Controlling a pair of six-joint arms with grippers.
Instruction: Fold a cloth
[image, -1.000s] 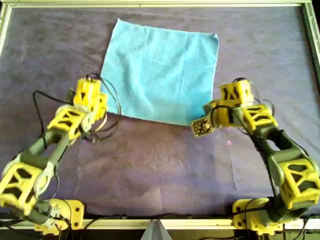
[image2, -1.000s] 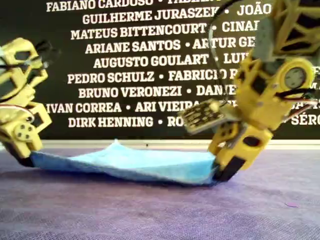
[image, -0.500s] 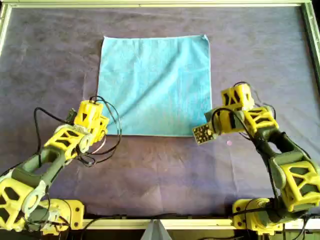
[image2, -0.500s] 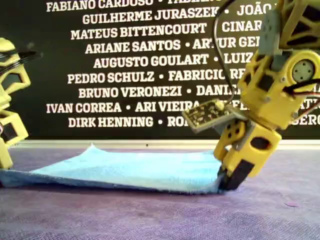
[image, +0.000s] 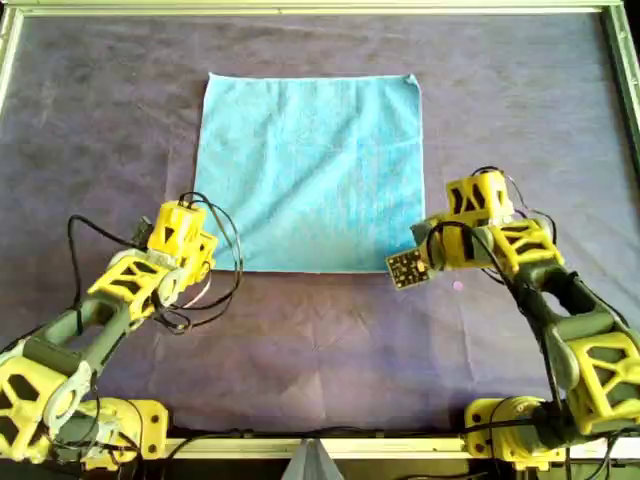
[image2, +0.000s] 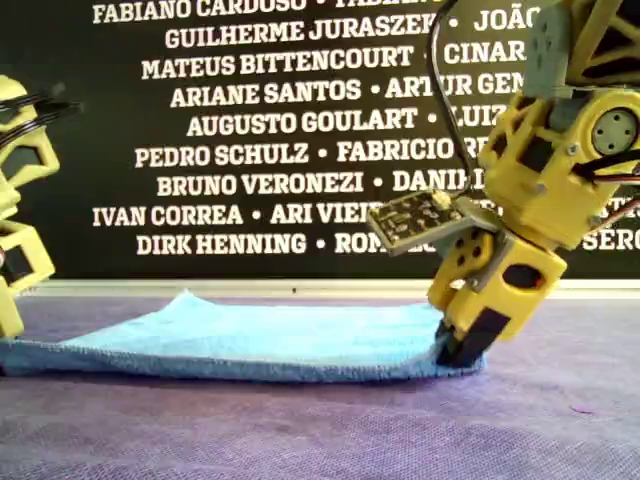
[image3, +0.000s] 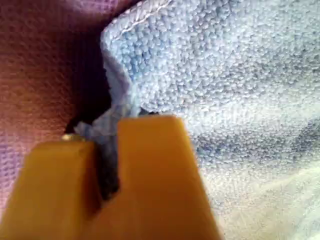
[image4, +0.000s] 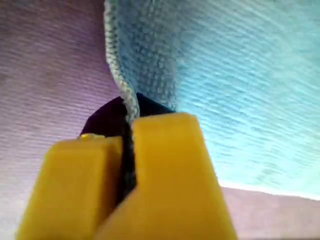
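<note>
My left gripper (image3: 107, 165) is clamped on one near corner of the cloth (image: 310, 170), with a bit of the hem bunched between the jaws. My right gripper (image4: 127, 165) is pinched on the other near corner, the fabric edge running straight into the closed jaws. Holding both corners of the same edge makes sense to me: that edge can lift evenly and go over as one piece.

The sky-blue microfibre cloth lies spread out flat and square on the counter (image: 330, 350), in the far half, closer to the far edge than the near one, roughly mid-width. In the exterior view the far corner on that view's left rides up a little; the rest lies flat.

My guess is the fold hasn't started, since it's all one layer. Next would be raising both corners together toward the far edge.
</note>
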